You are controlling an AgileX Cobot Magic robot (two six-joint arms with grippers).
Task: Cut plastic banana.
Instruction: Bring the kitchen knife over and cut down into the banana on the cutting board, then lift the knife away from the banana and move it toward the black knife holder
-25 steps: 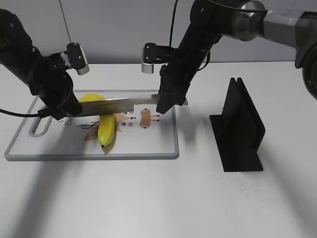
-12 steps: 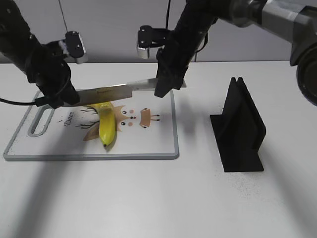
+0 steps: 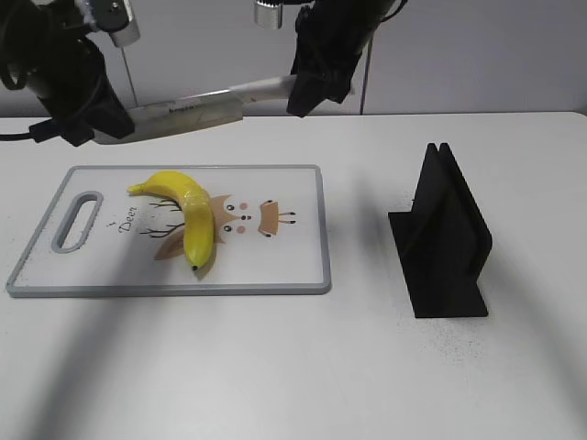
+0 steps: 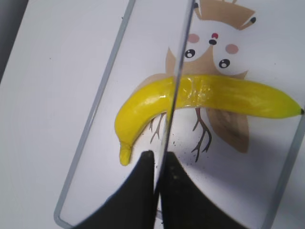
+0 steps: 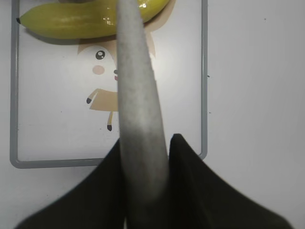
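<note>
The plastic banana (image 3: 188,220) lies on the white cutting board (image 3: 293,261), curved, with its dark tip toward the front. A seam shows across its middle in the left wrist view (image 4: 219,95). Both grippers hold a knife (image 3: 179,115) level, high above the board's far edge. My left gripper (image 3: 87,128) is shut on the blade's tip end (image 4: 178,71). My right gripper (image 3: 307,92) is shut on the pale handle (image 5: 138,95). From the left wrist the blade lines up over the banana's middle. The right wrist view shows the banana (image 5: 71,21) at the top.
A black slotted knife stand (image 3: 445,238) stands on the white table right of the board. The board has a handle slot (image 3: 76,220) at its left end and a deer drawing (image 3: 248,215) in the middle.
Both arms have risen together, lifting the knife from the banana to high above the board's far edge. The banana has stayed in place.
</note>
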